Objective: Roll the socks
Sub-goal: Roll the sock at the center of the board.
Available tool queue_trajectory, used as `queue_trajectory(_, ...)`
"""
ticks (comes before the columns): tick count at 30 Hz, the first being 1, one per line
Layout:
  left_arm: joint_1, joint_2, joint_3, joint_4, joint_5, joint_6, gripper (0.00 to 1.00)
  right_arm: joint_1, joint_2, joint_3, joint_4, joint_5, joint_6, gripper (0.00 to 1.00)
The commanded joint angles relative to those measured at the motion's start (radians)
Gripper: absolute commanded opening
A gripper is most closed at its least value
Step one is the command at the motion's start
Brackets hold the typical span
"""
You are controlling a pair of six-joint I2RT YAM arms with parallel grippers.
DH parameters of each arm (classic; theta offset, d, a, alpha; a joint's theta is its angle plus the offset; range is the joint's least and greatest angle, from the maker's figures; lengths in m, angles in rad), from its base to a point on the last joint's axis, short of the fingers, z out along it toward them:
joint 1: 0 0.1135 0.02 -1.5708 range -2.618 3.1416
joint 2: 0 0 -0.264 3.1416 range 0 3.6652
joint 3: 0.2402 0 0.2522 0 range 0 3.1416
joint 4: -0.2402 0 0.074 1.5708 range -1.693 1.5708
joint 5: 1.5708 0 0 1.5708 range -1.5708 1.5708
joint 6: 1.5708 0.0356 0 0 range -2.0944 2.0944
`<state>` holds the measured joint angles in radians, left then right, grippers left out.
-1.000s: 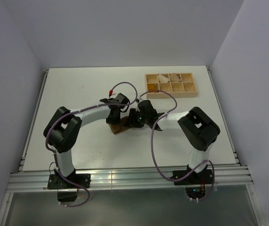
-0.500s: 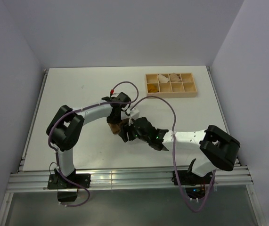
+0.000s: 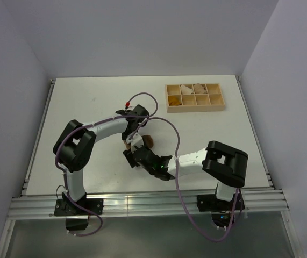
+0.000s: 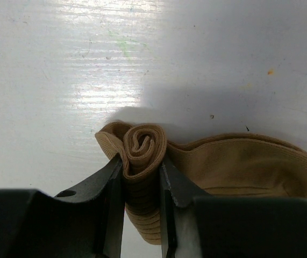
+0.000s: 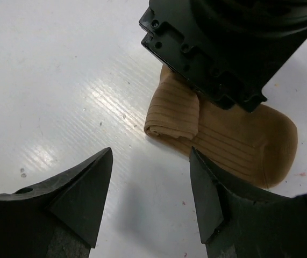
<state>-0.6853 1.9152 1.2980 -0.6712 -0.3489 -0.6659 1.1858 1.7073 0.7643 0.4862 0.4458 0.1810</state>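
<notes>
The left tool (image 4: 141, 164) is pinching the tan sock (image 4: 234, 164). Its two dark fingers are pressed against either side of the rolled end (image 4: 142, 141), whose spiral of ribbed fabric shows just past the fingertips. The fabric fills the whole gap between the fingers and runs back towards the tool's body. To the right of this grip, the unrolled part of the sock lies flat on the white counter (image 3: 88, 107) as a long rounded shape with its edge facing away from the tool. In the right wrist view the left tool's black housing sits above the sock and hides part of it. The roll lies at the left side of the fabric and the flat part stretches off to the right, ending in a rounded tip. The right tool (image 5: 150, 151) is low over the counter on the near side of the sock. Its fingers are spread wide, with bare counter between them and nothing held. The roll is just ahead of its fingertips, near them but apart. Well beyond both tools, towards the far right of the counter, stands a wooden tray (image 3: 194, 109) divided into compartments, with pale bundles (image 3: 186, 88) in its back row.
</notes>
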Motion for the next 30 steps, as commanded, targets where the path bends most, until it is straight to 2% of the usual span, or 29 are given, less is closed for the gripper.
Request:
queue_trajectory(1, -0.013, 0.105, -0.052, 0.036, 0.108, -0.02, 0.19, 0.012, 0.037, 0.064, 0.031, 0.09, -0.018, 0.66)
queue_trajectory(6, -0.014, 0.105, -0.055, 0.045, 0.126, -0.014, 0.19, 0.012, 0.086, 0.109, 0.011, 0.117, -0.002, 0.66)
queue_trajectory(11, -0.014, 0.097, -0.065, 0.062, 0.175, -0.014, 0.19, 0.014, 0.117, 0.09, 0.083, 0.128, 0.044, 0.61)
queue_trajectory(22, -0.014, 0.107, -0.062, 0.073, 0.232, -0.017, 0.19, 0.006, 0.202, 0.066, 0.201, 0.165, 0.103, 0.57)
queue_trajectory(30, -0.014, 0.1, -0.063, 0.076, 0.249, -0.018, 0.2, -0.015, 0.239, 0.066, 0.22, 0.199, 0.107, 0.42)
